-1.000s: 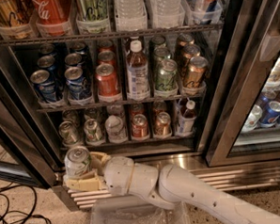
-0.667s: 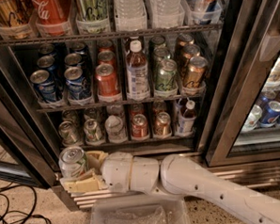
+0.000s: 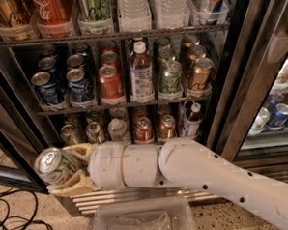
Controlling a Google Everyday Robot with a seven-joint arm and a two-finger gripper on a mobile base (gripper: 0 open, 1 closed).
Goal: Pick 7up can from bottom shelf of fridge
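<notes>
7up can (image 3: 53, 165) inside gripper (image 3: 60, 170), lower left

From where I stand, the claw (image 3: 60, 170) sits low left before the fridge (image 3: 246, 82), clamped round the 7up can (image 3: 50, 163). Its tan fingers (image 3: 72, 184) cover part of the green side, and the markings are too blurred to read. The white arm (image 3: 185, 168) hides the bottom shelf's (image 3: 154, 136) front rail and its cans' very bottoms. The top-row cans and cups lose their tops at the upper edge. The plastic bin (image 3: 140, 221) is cut off below.
</notes>
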